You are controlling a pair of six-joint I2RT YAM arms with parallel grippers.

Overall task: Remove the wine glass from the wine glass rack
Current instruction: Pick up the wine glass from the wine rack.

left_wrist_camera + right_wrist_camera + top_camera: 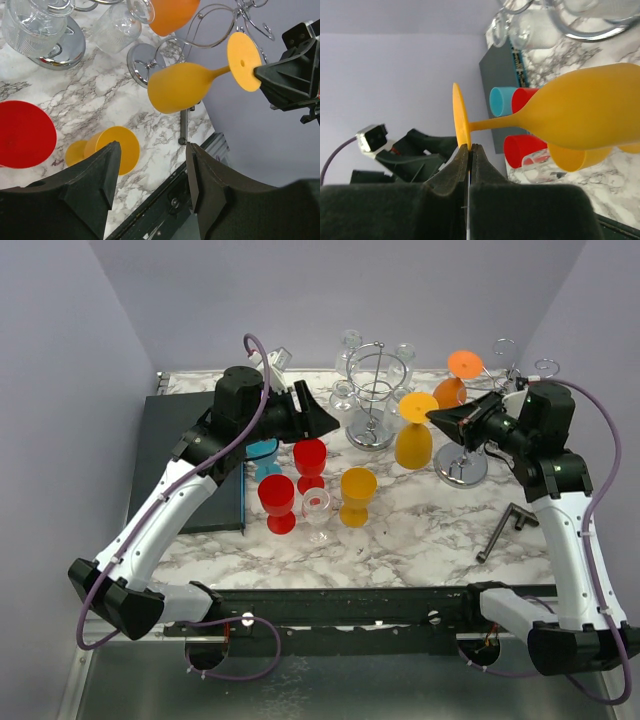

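Note:
A yellow wine glass (413, 445) hangs upside down in the air, foot up and bowl down, just left of the chrome wine glass rack (461, 468). My right gripper (437, 417) is shut on the rim of its round foot, with the jaws pinched on the foot's edge in the right wrist view (470, 148). The glass also shows in the left wrist view (177, 87) and in the right wrist view (590, 107). An orange glass (452, 390) still hangs on the rack. My left gripper (328, 420) is open and empty above the red glasses, with nothing between the fingers (152, 150).
A second chrome rack (372, 390) with clear glasses stands at the back centre. Two red glasses (277, 502), a yellow glass (357, 495), a clear glass (317, 508) and a blue cup (262, 455) stand mid-table. A dark mat (195, 460) lies left, a metal tool (500, 530) right.

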